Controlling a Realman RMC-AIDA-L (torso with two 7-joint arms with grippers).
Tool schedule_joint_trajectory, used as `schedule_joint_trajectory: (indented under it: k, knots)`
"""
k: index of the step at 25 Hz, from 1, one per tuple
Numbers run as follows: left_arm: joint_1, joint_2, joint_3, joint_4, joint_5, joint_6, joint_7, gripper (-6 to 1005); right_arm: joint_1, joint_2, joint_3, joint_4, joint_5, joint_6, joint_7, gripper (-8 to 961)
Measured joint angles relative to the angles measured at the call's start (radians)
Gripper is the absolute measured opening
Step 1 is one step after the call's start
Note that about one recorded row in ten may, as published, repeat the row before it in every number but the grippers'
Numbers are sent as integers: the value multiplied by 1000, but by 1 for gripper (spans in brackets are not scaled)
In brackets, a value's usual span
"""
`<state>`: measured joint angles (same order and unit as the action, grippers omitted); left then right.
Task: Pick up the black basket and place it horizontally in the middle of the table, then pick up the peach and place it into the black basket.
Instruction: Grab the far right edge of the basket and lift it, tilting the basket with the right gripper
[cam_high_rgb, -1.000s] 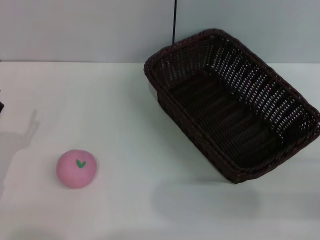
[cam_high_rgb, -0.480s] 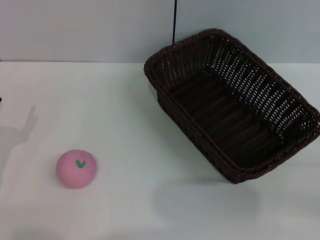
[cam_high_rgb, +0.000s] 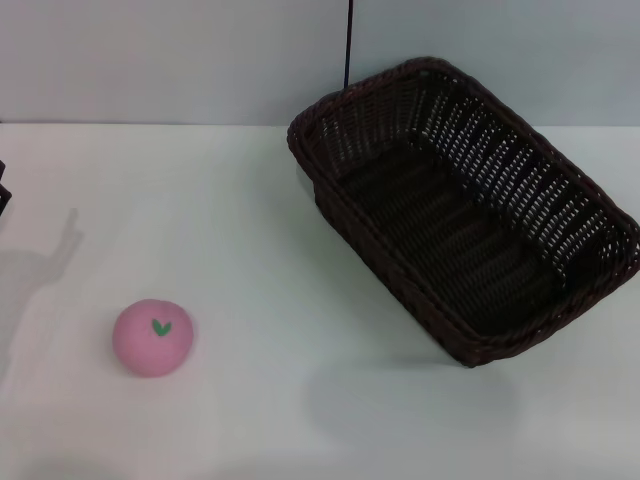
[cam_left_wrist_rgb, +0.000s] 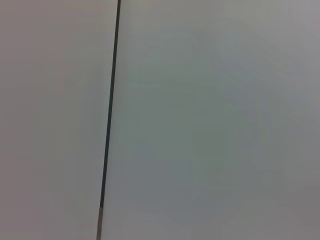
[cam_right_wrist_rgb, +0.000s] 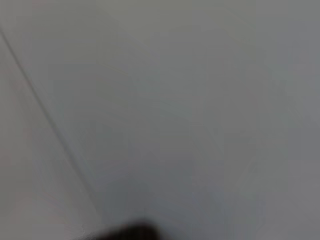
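The black basket rests on the white table at the right, its long side running diagonally from the far middle to the near right, and nothing lies in it. The pink peach, green leaf mark up, lies at the near left, well apart from the basket. A dark sliver of my left arm pokes in at the left edge, far behind the peach, and its shadow falls on the table beside it. My right gripper shows in no view. Both wrist views show mostly plain grey surface.
A thin dark gap between panels runs down the grey wall behind the basket's far corner and also shows in the left wrist view as a dark line. A blurred dark patch sits at one edge of the right wrist view.
The dark sliver of the left arm has come further in at the left edge and its shadow has shifted slightly. Basket and peach have not moved.
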<state>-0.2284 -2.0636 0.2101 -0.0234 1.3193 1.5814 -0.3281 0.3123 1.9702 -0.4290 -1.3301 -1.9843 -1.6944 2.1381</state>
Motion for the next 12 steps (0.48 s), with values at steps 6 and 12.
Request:
schedule_joint_trajectory:
  k: [6, 12]
  knots:
    - [12, -2, 1, -10, 0, 11, 0, 835, 253, -84, -25, 4, -390, -214, 229, 611]
    - [20, -3, 2, -18, 1, 16, -2, 834, 356, -56, -167, 104, -526, -149, 282, 612]
